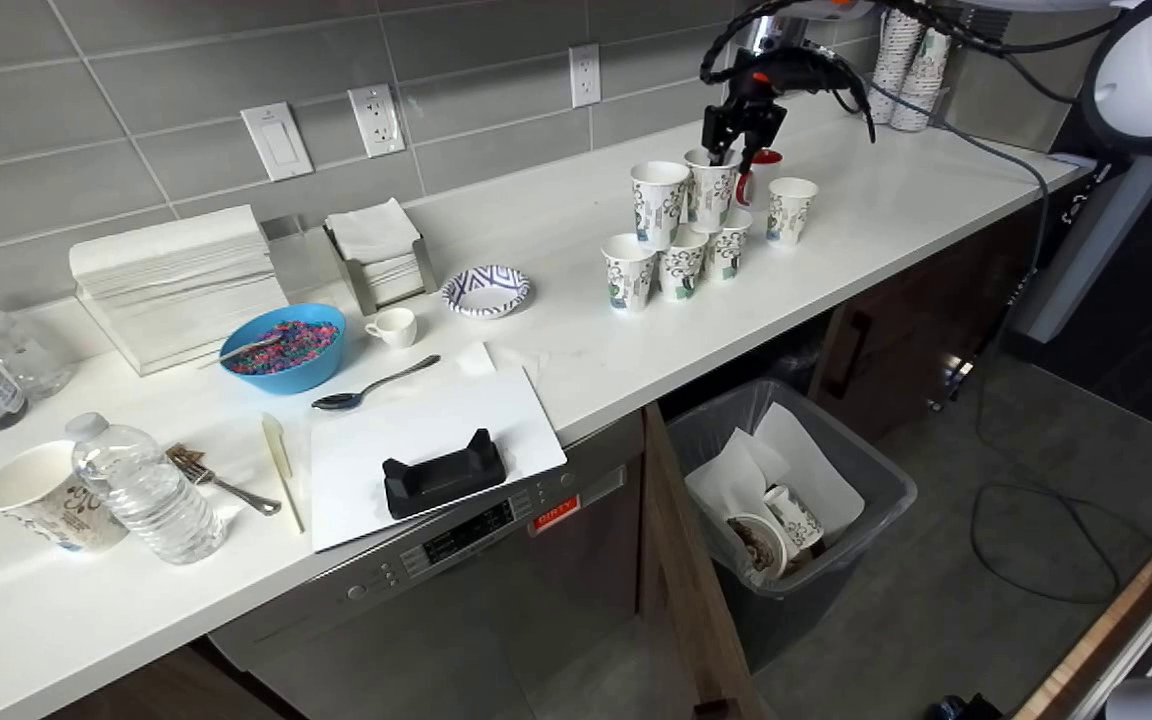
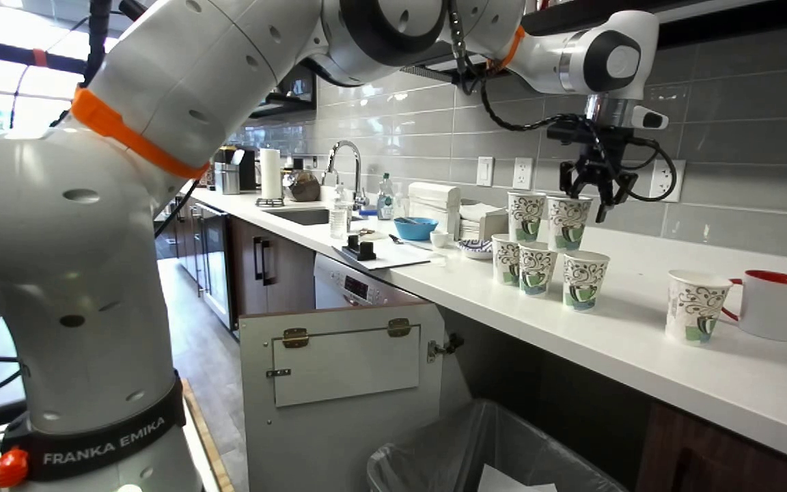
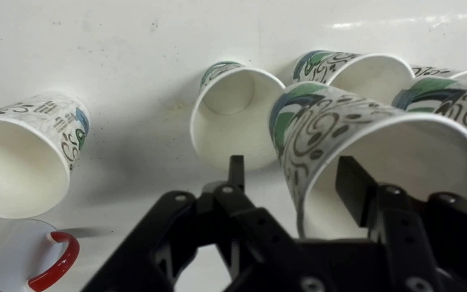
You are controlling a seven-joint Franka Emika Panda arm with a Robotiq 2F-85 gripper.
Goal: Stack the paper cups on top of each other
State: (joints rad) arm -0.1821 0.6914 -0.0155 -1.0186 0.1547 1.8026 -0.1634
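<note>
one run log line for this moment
gripper open; one finger inside an upper cup; two cups atop three lower cups; loose cup near red-handled mug

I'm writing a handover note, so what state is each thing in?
Upper cups: two, upright on the lower cups
Lower cups: three, upright
Fingers: apart, one inside an upper cup, one outside
Mug: upright
Cup by the mug: upright, unstacked
Teacup: upright
Blue bowl: filled
Patterned bowl: right way up
Bottle: capped, upright
Cabinet door: open
Bin: open, partly filled
Dishwasher: shut, marked DIRTY
</note>
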